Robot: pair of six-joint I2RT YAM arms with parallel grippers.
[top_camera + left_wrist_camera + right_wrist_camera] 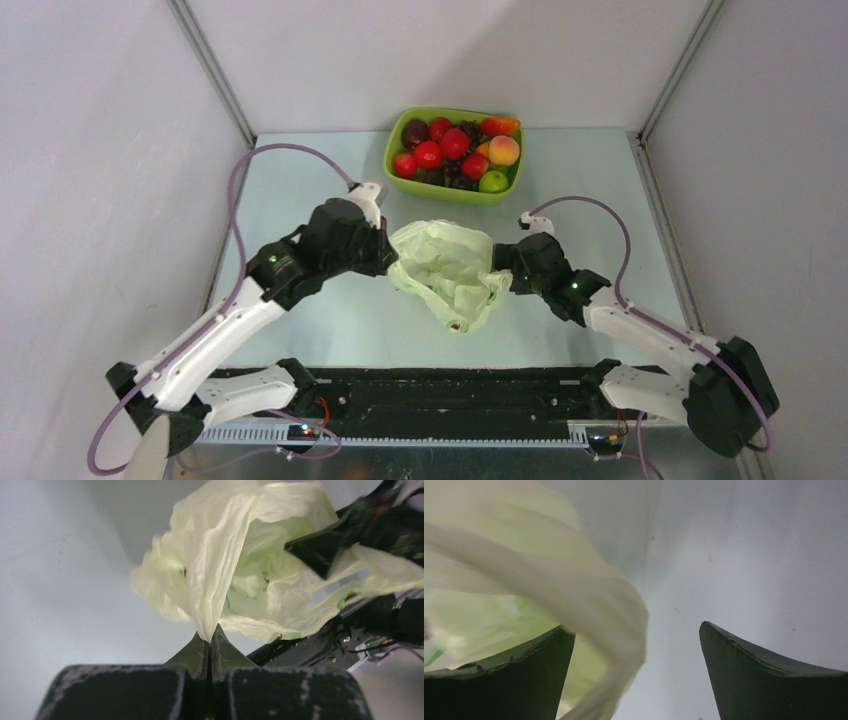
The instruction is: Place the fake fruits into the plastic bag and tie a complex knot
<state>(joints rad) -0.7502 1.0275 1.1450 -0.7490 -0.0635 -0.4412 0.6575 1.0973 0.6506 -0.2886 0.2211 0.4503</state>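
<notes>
The pale yellow-green plastic bag lies crumpled at the table's middle, between my two grippers. My left gripper is shut on the bag's left edge; the left wrist view shows the film pinched between the closed fingertips. My right gripper is open at the bag's right edge; a blurred fold of bag lies between its spread fingers, by the left finger. The fake fruits lie in the lime-green tray at the back: red apples, peach, green apple, plum, grapes. No knot shows.
The tray stands at the table's far edge against the back wall. White walls close the left, right and back sides. The black base rail runs along the near edge. Purple cables loop beside each arm.
</notes>
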